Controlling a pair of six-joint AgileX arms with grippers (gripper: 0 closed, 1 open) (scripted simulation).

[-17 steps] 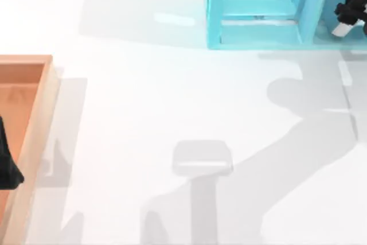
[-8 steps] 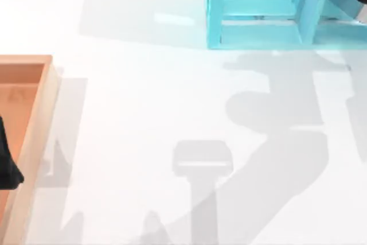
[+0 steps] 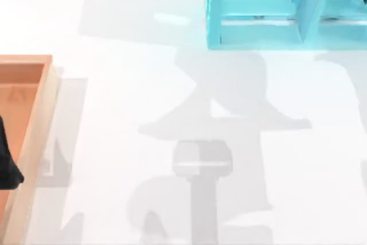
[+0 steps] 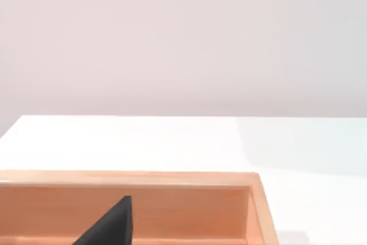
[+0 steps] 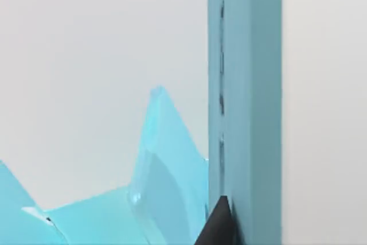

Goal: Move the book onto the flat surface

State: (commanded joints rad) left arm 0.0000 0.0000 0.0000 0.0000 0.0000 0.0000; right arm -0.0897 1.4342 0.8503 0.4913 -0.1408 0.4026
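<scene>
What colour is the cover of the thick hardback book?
Plain teal-blue; the thick hardback book shows best in the right wrist view.

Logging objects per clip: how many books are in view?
1: the book, close up in the right wrist view, with the shelf unit behind it. Others may be hidden inside the shelf.

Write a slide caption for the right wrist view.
Teal-blue book upright beside a dark finger, next to the light cyan shelf unit.

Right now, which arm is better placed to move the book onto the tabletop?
Right: the right gripper is at the book by the shelf unit; the left gripper hangs over the tray.
</scene>
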